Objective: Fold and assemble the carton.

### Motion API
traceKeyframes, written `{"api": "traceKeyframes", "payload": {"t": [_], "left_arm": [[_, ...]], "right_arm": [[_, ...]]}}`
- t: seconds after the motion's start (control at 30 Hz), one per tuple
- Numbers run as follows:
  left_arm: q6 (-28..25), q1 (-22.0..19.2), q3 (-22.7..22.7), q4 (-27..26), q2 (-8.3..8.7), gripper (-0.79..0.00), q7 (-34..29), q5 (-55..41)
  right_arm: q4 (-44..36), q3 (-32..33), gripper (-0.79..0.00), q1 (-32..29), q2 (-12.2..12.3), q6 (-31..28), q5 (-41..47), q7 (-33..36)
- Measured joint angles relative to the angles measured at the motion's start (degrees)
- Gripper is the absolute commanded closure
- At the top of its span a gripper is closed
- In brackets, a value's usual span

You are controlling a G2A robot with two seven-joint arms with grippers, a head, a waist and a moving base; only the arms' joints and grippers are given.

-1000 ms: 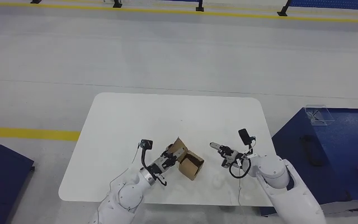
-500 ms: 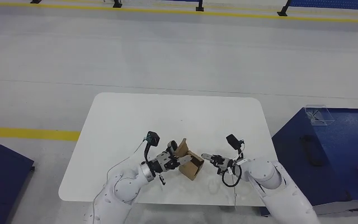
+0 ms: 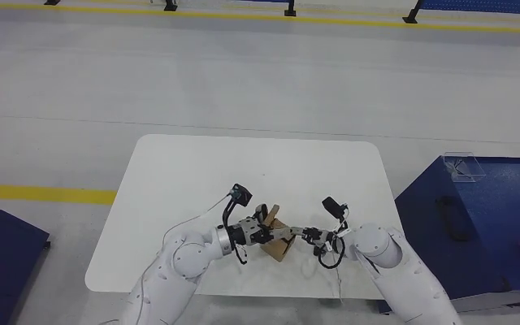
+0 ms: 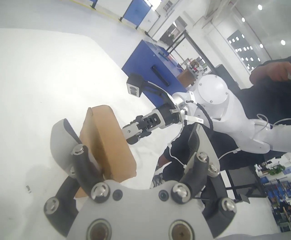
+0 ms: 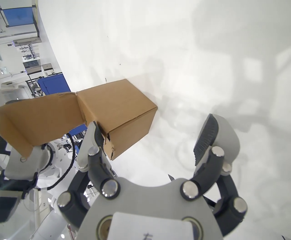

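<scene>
The left pincer (image 3: 261, 232) was spread, one finger beside the carton's (image 5: 118, 111) raised flap (image 5: 38, 118). The right pincer (image 3: 299, 234) was spread too, one finger touching its corner. The carton sat on the desk (image 3: 203, 179) between them, its body squared; closing the flap seemed left.

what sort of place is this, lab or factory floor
Probably a factory-style robot test hall: a broad grey painted floor with yellow lane stripes, a blue metal cabinet beside the white rounded table, and round ceiling lamps.
</scene>
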Motion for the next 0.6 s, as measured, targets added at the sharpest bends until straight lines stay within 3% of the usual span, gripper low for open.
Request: {"api": "traceKeyframes", "payload": {"t": [0.23,0.5,0.6], "left_arm": [[0.4,0.0,2.2,-0.9,-0.01,-0.785,-2.1,0.1],[1.8,-0.4,4.1,-0.8,-0.12,-0.785,-2.5,1.1],[2.0,-0.6,4.5,-0.4,-0.14,-0.785,-2.3,1.2]], "right_arm": [[0.9,2.3,-0.785,0.0,-0.2,-0.4,2.0,-5.4],[0.0,10.0,-0.785,-1.7,0.2,-1.2,12.0,-5.9],[-0.9,11.1,-0.785,-3.1,0.6,-2.4,10.9,-6.5]]}}
